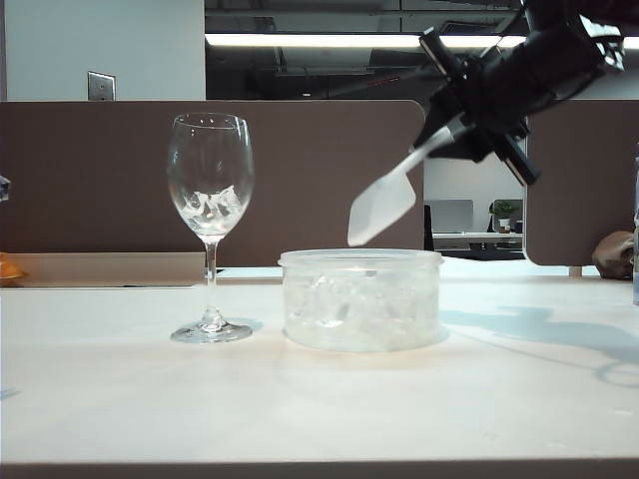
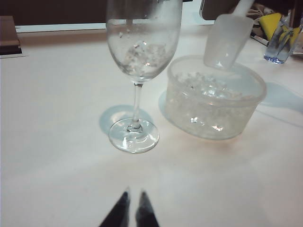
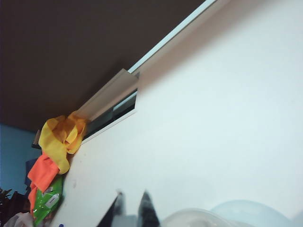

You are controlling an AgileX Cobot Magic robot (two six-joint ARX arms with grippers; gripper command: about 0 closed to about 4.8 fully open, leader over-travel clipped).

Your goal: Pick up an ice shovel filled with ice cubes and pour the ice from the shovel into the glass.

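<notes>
The glass (image 1: 210, 180) stands on the white table (image 1: 319, 399) at the left, with a few ice cubes (image 1: 212, 206) in its bowl. To its right sits a round translucent tub (image 1: 361, 299) full of ice. My right gripper (image 1: 467, 128) is high at the right, shut on the thin handle of the ice shovel (image 1: 381, 208). The shovel's bowl hangs tilted down above the tub's right half, and no ice shows in it. The left wrist view shows the glass (image 2: 142, 47), tub (image 2: 215, 99) and shovel (image 2: 227, 40). My left gripper (image 2: 134, 195) hovers shut and empty over bare table, short of the glass's foot.
A brown partition (image 1: 100, 170) runs behind the table. A clear bottle (image 2: 279, 45) and a yellow cloth (image 2: 271, 22) lie past the tub. Yellow and orange cloths (image 3: 57, 142) hang at the table's far edge in the right wrist view.
</notes>
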